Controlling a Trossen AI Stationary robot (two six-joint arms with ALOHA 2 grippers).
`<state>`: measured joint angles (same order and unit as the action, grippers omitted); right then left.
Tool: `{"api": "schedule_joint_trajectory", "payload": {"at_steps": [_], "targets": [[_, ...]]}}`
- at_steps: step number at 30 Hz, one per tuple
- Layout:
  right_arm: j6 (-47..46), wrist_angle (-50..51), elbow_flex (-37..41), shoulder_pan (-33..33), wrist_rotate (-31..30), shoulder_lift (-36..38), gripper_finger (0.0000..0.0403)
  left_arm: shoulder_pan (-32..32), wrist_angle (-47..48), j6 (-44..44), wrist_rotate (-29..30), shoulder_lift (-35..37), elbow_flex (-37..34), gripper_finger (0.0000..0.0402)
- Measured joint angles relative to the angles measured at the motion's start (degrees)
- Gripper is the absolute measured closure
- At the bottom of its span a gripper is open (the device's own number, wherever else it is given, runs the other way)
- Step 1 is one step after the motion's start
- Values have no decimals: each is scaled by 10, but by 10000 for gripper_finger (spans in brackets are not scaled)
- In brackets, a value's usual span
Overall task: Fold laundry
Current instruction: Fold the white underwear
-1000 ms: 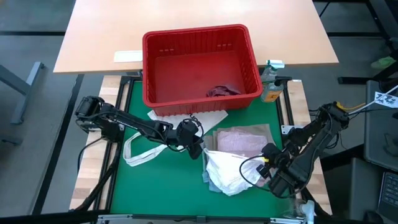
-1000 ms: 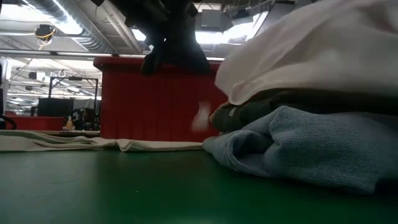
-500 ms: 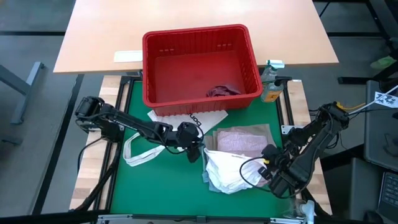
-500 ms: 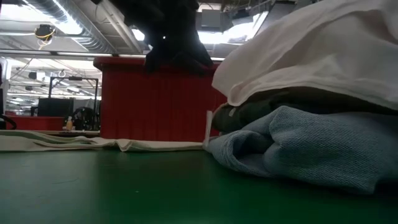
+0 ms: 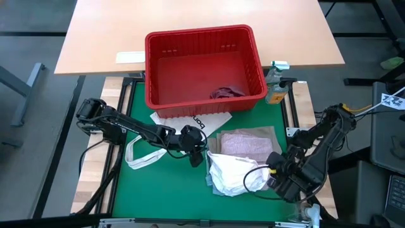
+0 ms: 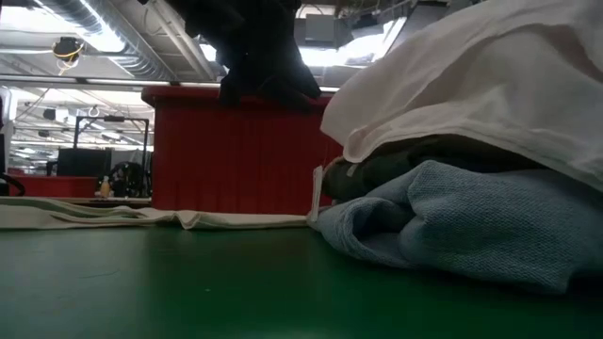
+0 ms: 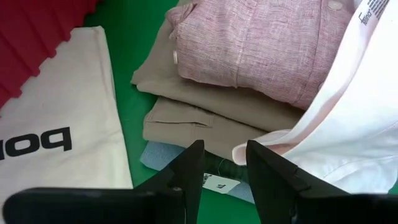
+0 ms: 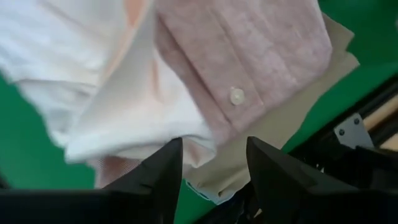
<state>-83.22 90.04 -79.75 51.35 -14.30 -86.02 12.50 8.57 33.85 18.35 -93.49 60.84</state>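
The laundry lies stacked on the green mat. A white piece is on top, over a mottled pink garment and a beige-khaki one. A dark grey-green layer and a light blue one lie beneath. A maroon garment rests in the red basket. My left gripper is open at the stack's left edge, with a white label showing between its fingers. My right gripper is open just above the white piece's near right corner.
A white tote bag with black lettering lies flat between the basket and the stack, its loop handles out to the left. A spray bottle stands right of the basket. A bare strip of green mat runs along the near edge.
My right gripper has risen a little off the white piece's near right corner and rolled. The white piece stays draped on the stack. At the stack's left edge a small white label, blurred a second ago, now hangs still. My left gripper has kept its place.
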Motion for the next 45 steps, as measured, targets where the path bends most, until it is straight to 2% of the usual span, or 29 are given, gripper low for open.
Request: {"api": "schedule_joint_trajectory", "payload": {"at_steps": [11,17,23,28,41,45], "targets": [[136,-1,-56,0,0,0,226,0,0,0,0,0,0,289],[203,-14,-57,13,1,-1,226,0,0,0,0,0,0,296],[228,-11,-57,11,-4,-7,226,1,0,1,0,0,0,298],[279,-12,-33,11,-32,-16,226,1,0,1,0,0,0,298],[274,-17,14,11,-57,-16,226,1,-1,2,0,0,0,298],[250,-17,18,11,-56,-16,250,1,-1,1,0,0,0,298]]}}
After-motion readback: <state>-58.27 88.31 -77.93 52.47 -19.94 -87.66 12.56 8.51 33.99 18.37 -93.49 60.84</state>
